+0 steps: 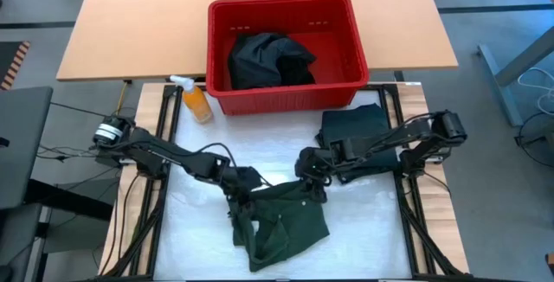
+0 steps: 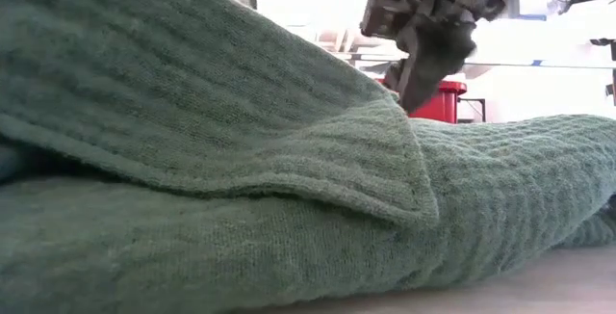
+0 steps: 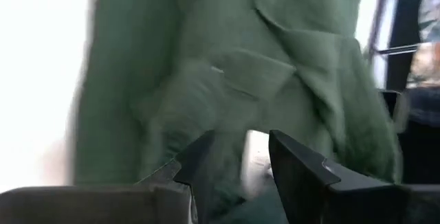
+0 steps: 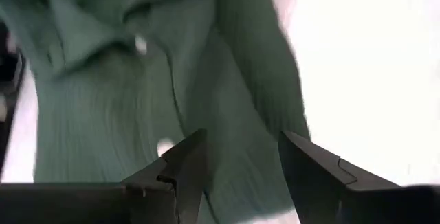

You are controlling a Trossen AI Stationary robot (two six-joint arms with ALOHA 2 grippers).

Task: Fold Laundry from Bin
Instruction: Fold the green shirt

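Two black garments (image 1: 268,57), perhaps, overhead only.

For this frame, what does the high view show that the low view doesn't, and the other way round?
Only the high view shows the orange spray bottle, the black laundry inside the bin, a dark folded piece on the table, and the left gripper and right gripper together at the green garment's top edge. Only the low view shows the garment's ribbed knit close up. Both show the green garment and the red bin.
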